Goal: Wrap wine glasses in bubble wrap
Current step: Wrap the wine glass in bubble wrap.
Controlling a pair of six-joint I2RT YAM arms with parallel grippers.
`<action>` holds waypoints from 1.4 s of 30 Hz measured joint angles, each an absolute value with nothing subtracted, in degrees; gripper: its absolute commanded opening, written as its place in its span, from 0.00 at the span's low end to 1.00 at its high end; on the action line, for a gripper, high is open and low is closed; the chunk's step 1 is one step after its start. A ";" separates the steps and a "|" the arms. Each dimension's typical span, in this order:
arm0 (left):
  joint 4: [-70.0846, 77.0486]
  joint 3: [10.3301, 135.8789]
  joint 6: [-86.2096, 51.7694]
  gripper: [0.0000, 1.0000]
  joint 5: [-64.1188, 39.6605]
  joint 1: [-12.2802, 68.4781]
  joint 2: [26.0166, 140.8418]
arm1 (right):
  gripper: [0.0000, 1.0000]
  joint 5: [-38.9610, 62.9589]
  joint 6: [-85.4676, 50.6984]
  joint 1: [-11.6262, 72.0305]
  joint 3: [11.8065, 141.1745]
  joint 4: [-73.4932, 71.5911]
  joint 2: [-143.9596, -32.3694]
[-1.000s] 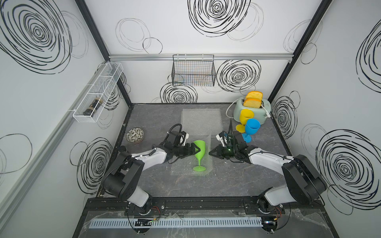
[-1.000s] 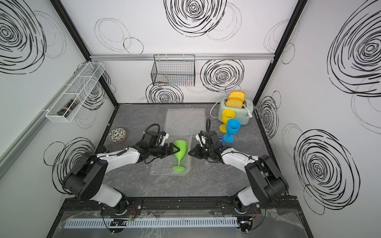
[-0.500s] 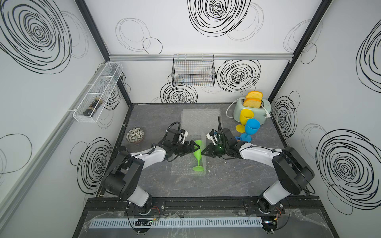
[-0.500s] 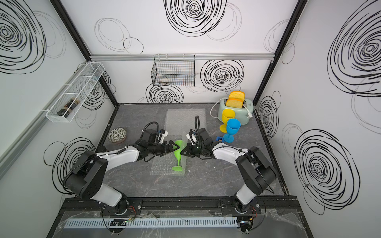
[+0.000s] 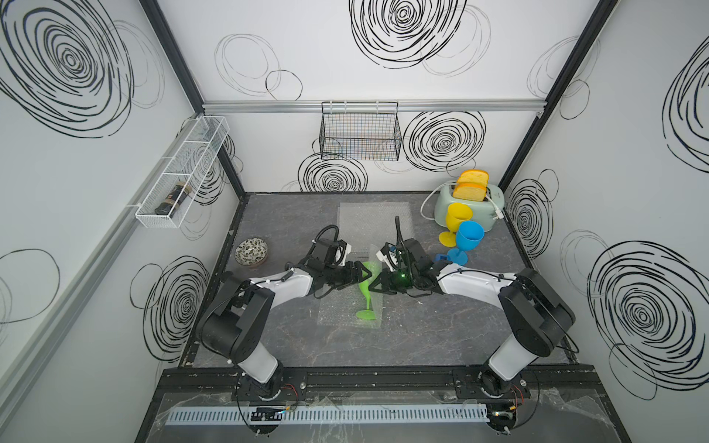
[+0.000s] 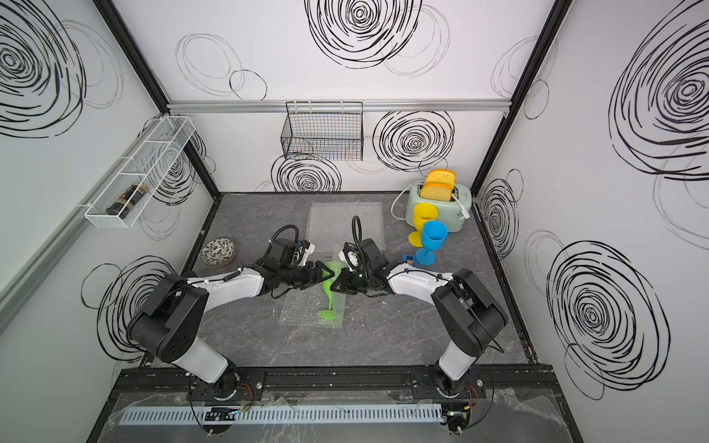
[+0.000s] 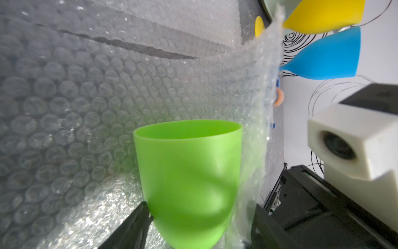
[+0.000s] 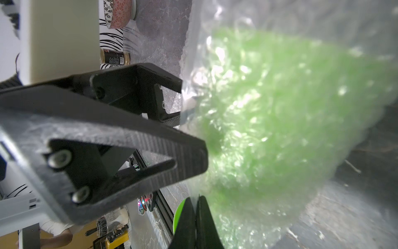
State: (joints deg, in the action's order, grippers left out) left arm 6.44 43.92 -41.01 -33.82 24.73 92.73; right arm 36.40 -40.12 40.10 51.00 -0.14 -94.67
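Note:
The lime green wine glass (image 5: 366,315) (image 6: 327,314) lies on its side on a sheet of bubble wrap (image 5: 337,310) (image 6: 299,310) mid-table. My left gripper (image 5: 366,271) (image 6: 328,273) (image 7: 200,212) is closing around its bowl (image 7: 187,172): one finger touches the bowl, and wrap lies between the other finger and the bowl. My right gripper (image 5: 375,285) (image 6: 334,285) (image 8: 197,199) is shut on the sheet's edge and holds it up against the bowl's right side (image 8: 280,107). The yellow wine glass (image 5: 458,216) (image 6: 424,216) and the blue wine glass (image 5: 470,236) (image 6: 433,234) stand unwrapped at the back right.
Another bubble wrap sheet (image 5: 374,218) lies flat behind the arms. A toaster (image 5: 479,203) with bread stands in the back right corner, with a blue tape dispenser (image 5: 441,257) near the blue glass. A patterned bowl (image 5: 251,251) sits at the left. A wire basket (image 5: 360,134) hangs on the back wall.
My right gripper has moved left to the green glass, bringing the sheet's edge up against the bowl. The left jaws have narrowed onto the bowl.

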 measured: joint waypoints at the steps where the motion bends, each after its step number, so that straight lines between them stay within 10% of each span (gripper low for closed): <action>1: 6.37 44.03 -40.86 0.63 -33.58 24.73 93.12 | 0.07 36.27 -39.99 40.16 51.03 -0.12 -94.67; 9: 6.44 45.23 -39.90 0.50 -33.30 24.73 94.19 | 0.25 35.83 -38.57 40.38 52.12 1.72 -94.41; 23: 6.68 45.23 -39.33 0.48 -33.26 24.75 94.19 | 0.89 33.89 -38.65 31.42 52.84 5.72 -90.52; 42: 6.46 44.53 -38.61 0.58 -33.04 25.08 93.27 | 0.91 35.83 -41.98 30.52 60.07 2.28 -106.26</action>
State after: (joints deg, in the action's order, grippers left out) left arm 6.46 44.53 -38.61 -33.04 25.08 93.27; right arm 35.83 -41.98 30.52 60.07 2.28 -106.26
